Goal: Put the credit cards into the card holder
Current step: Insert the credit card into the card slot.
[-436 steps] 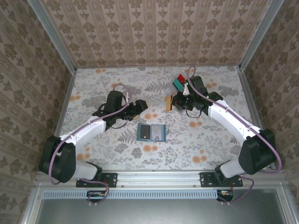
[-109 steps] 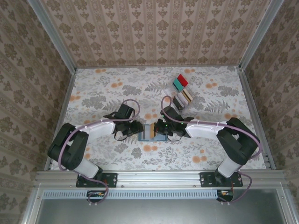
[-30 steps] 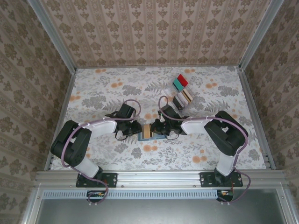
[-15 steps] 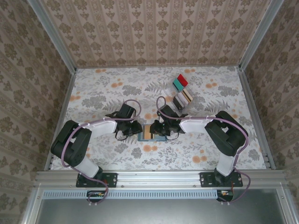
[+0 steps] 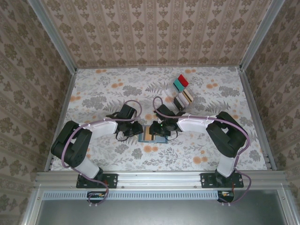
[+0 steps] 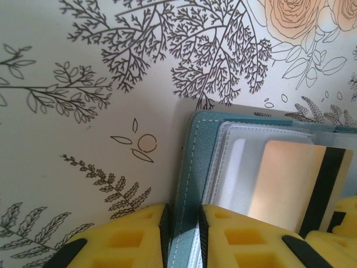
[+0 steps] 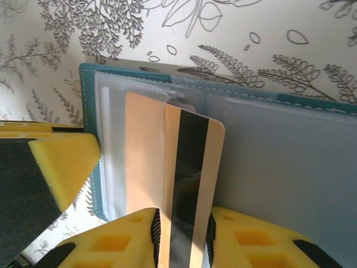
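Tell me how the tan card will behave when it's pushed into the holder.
The tan card probably stays stiff: its edges look straight where it meets the card holder. Its glossy face may slip in a grip. Thin and flat, it is likely light and won't roll.

Top cam, clock centred on the card holder (image 5: 153, 135). 9 to 11 is taken up by the left gripper (image 5: 139, 131) and its wrist. 1 to 3 is blocked by the right gripper (image 5: 158, 130) and its arm. Between the two wrists there's just a narrow slot at 12. 6 o'clock is my easy way in, bare worktop (image 5: 154, 157) right down to the near rail. Further out at 1 o'clock sit the clear tray (image 5: 180, 83) and the credit cards (image 5: 184, 97). Far left is bare.
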Motion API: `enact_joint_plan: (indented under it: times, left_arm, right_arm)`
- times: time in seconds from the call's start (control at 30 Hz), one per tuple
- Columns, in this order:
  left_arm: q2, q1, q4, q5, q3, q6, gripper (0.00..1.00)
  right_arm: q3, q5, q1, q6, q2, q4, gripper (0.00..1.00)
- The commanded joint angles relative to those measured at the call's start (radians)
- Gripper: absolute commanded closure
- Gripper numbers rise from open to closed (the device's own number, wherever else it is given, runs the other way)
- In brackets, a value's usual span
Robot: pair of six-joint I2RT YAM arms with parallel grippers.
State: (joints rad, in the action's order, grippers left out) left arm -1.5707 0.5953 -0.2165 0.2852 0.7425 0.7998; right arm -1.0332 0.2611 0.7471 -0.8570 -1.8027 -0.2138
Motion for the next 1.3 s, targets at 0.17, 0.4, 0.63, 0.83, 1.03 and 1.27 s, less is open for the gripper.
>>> enact_joint_plan:
  times: [0.17,0.4,0.63,0.83,1.03,1.27]
  left_arm:
    - [-0.022,0.009,-0.01,0.016,0.021,0.002,0.76]
    - [-0.02,0.011,-0.008,0.019,0.018,0.0,0.77]
    - [-0.01,0.01,-0.003,0.019,0.015,0.004,0.75]
    - [0.005,0.011,-0.002,0.014,0.008,0.011,0.73]
    - [0.027,0.012,-0.001,0.001,-0.004,0.018,0.72]
    - [0.049,0.012,-0.012,-0.021,-0.011,0.022,0.67]
  right_arm:
    - [-0.034,-0.052,0.012,0.022,0.003,-0.078,0.71]
    - [-0.056,-0.015,0.021,0.028,-0.03,-0.037,0.81]
    - [-0.07,0.023,0.023,0.027,-0.058,0.0,0.81]
    - [-0.062,0.069,0.023,0.004,-0.063,0.065,0.8]
    - [-0.051,0.09,0.024,-0.02,-0.064,0.102,0.79]
    - [-0.048,-0.015,0.024,0.019,0.005,-0.004,0.73]
